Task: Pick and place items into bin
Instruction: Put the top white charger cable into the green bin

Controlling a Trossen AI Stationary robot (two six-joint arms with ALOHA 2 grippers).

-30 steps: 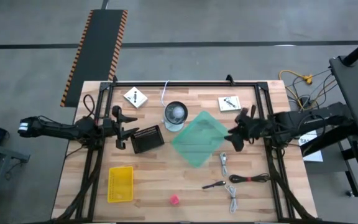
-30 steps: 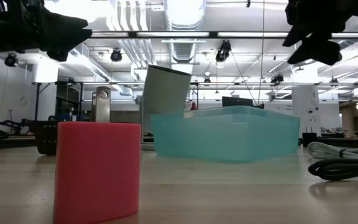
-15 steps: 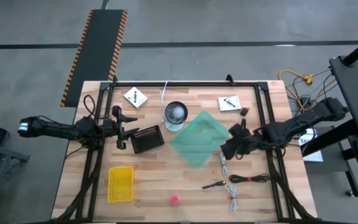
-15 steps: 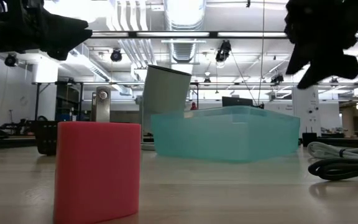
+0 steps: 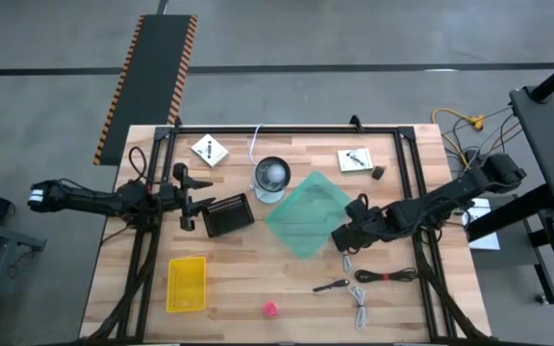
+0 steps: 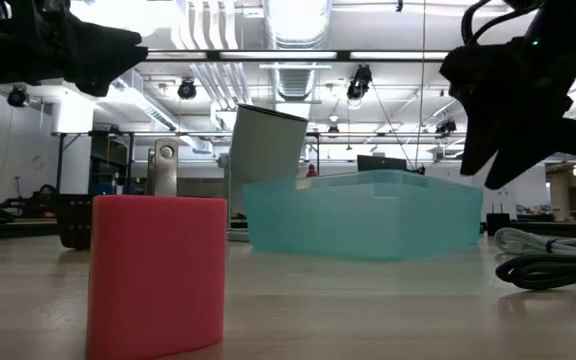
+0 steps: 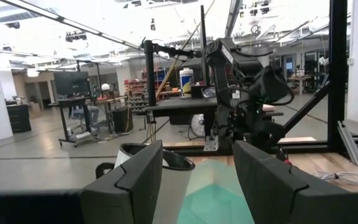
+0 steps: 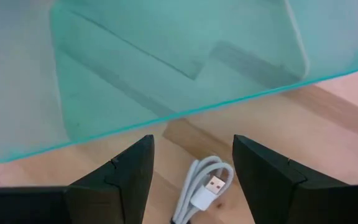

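My right gripper (image 5: 346,236) hangs open, tipped downward, over the near right side of the teal bin (image 5: 308,213). A white coiled cable (image 8: 207,186) with a USB plug lies flat on the wood just past its fingers, untouched. More items lie on the table: a black-handled tool (image 5: 332,285), a dark thin cable (image 5: 385,276), a second white cable (image 5: 361,309), a pink object (image 5: 270,308) and two white packets (image 5: 209,150) (image 5: 355,160). My left gripper (image 5: 187,198) waits open and level at the table's left.
A white lamp stands just beyond the bin. A black basket (image 5: 227,215) sits left of the bin, and a yellow basket (image 5: 187,284) lies near the front left. A black frame (image 5: 287,129) runs along the table's far and side edges.
My right gripper has come down from the table's right side toward the near right edge of the bin and the white coiled cable. It has turned a little and now points steeply down. Its fingers stay open.
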